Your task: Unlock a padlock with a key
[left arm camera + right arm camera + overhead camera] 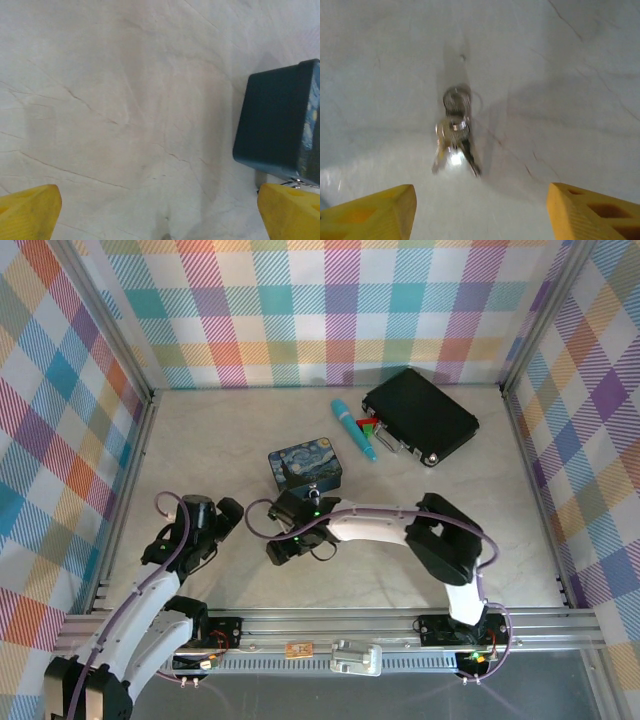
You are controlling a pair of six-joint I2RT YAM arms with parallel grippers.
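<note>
The key (454, 134) lies flat on the desk (560, 75), blurred in the right wrist view. Its long axis runs straight away from the right jaws. The ring sits at the far end and the blade points back toward the yellow fingertips (370, 212). It lies between their lines, slightly left of centre. The right jaws stand apart above it, gripping nothing. The left jaws are spread wide over bare desk, with the blue painted tin (307, 468) just to their right. The desk is pale and marble-veined. A teal pen (355, 430) and a black case (420, 417) lie further back. Pastel plaid walls (300, 310) on an aluminium frame close it in.
</note>
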